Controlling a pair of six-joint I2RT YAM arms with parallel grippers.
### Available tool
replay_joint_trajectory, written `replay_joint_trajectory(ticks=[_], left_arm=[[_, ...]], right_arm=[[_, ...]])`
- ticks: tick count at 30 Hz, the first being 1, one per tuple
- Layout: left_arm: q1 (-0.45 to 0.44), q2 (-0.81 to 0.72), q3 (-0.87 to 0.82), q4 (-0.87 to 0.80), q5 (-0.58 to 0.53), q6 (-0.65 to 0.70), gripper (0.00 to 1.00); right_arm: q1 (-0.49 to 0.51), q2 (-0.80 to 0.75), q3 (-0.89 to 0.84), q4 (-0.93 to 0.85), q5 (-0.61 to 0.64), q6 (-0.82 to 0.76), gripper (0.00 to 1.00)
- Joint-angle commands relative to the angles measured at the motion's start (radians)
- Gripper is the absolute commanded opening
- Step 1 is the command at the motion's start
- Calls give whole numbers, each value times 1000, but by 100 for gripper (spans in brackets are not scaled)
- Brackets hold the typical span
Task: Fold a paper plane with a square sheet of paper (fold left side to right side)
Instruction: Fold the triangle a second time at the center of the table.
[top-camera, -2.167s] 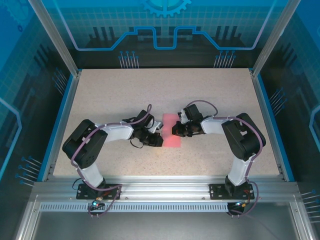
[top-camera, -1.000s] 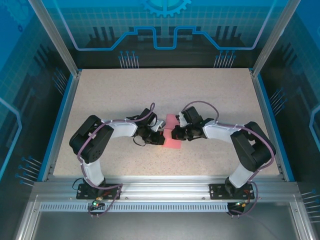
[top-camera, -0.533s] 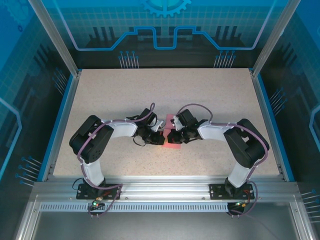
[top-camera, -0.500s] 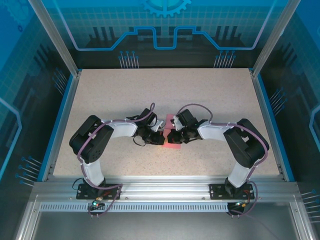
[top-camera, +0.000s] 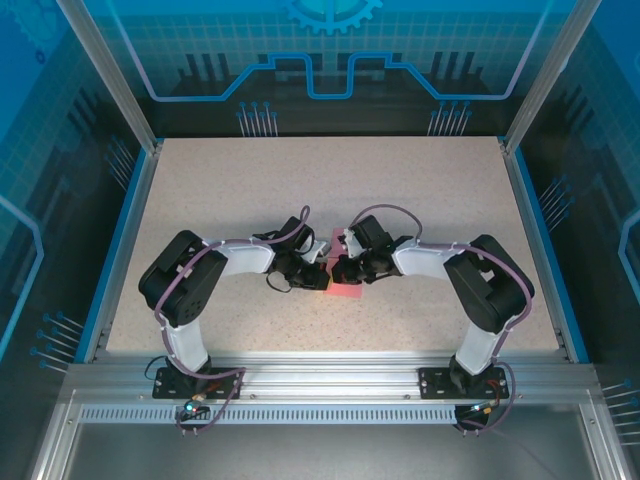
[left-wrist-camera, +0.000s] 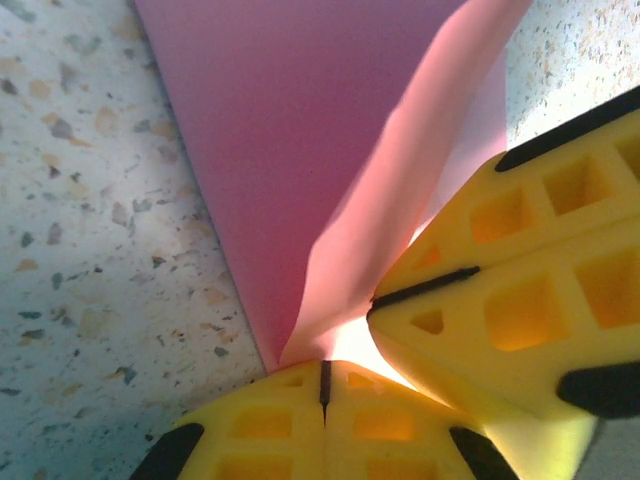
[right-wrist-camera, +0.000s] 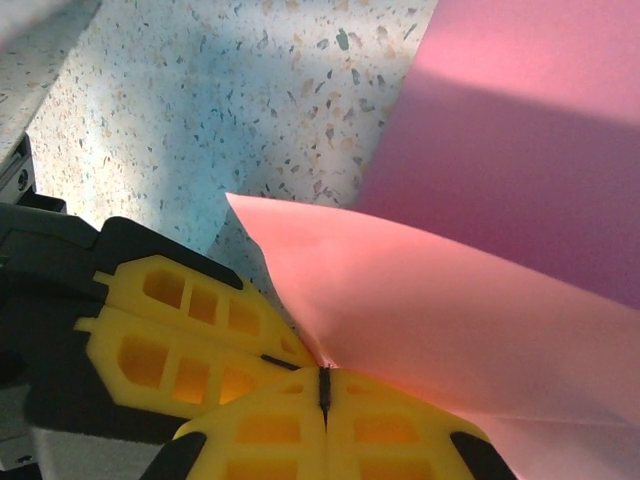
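Left hand (left-wrist-camera: 325, 382) and right hand (right-wrist-camera: 324, 392) are both pinching the square sheet of paper (right-wrist-camera: 520, 150), fingertips fully closed. They're touching mid-tabletop (top-camera: 420, 190).

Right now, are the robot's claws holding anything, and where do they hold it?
Both. The left gripper and right gripper pinch the pink paper at its lifted flap's narrow end.

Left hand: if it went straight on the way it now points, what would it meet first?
Probably the lifted flap of the square sheet of paper, which rises right at the shut fingertips of the left hand. The right hand sits close beside it, likely off that line.
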Motion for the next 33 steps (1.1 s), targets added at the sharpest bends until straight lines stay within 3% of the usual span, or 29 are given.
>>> replay_joint_trajectory(ticks=[1,13,33], left_arm=[[-7,19,-7,-50,-75,15,0],[-8,21,-11,-57,-83,14,0],[-7,35,-18,-56,-89,15,0]], right_arm=[[14,30,25,-24,1,-3,0],[4,64,19,-91,62,-26,0],[-96,48,14,-118,77,-71,0]])
